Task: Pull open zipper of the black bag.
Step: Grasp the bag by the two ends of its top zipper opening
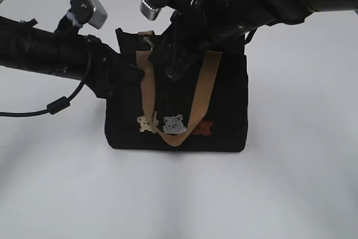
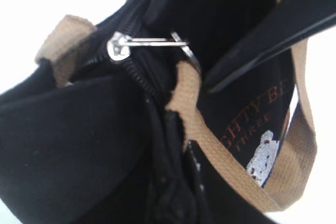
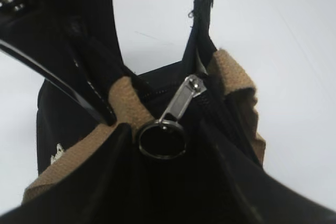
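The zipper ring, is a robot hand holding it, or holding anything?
The left gripper pinches the bag by its side edge. The right gripper sits around the zipper ring; a firm grip cannot be told.

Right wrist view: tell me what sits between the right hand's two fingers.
The zipper's silver ring lies in the gap between the two fingers, with the metal pull running up to the slider. No finger visibly touches the ring.

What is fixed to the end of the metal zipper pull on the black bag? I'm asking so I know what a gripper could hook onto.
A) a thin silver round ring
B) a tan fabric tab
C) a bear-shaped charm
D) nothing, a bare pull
A: the right wrist view shows a thin silver round ring hanging from the flat metal zipper pull at the top of the black bag, beside a tan webbing handle.
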